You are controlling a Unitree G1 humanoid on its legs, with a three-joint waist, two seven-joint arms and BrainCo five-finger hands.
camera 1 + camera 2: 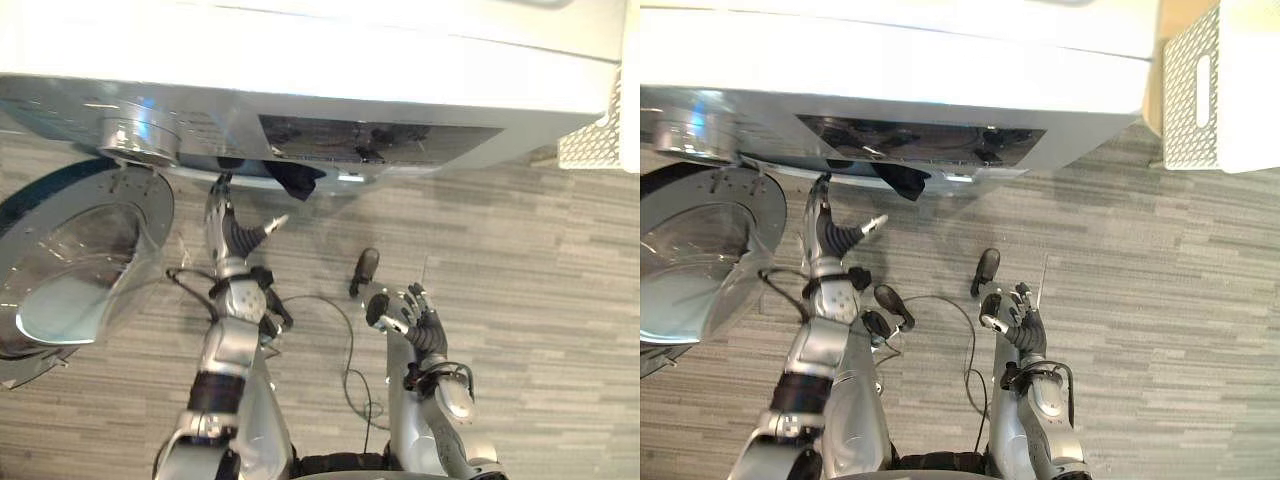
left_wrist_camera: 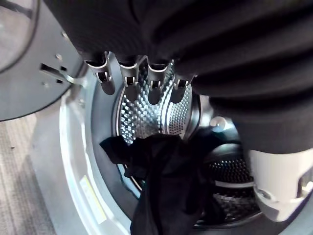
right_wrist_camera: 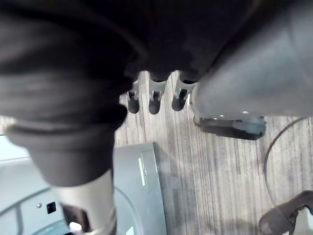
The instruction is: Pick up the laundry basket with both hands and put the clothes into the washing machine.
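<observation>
Black garment (image 2: 166, 186) hangs over the lip of the washing machine (image 1: 300, 60) drum (image 2: 142, 107), partly inside; round door (image 1: 80, 250) stands open at left; left hand (image 1: 222, 228) reaches to the opening just beside the garment, fingers straight, holding nothing; right hand (image 1: 412, 318) hovers nearer over grey plank floor (image 1: 540, 270), fingers loosely spread, empty; white perforated laundry basket (image 1: 1205, 90) stands far right beside the machine.

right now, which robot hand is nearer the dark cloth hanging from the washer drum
Left. The left robot hand reaches to the drum, just beside the dark cloth; the right robot hand hangs over the floor, well short of it.
</observation>
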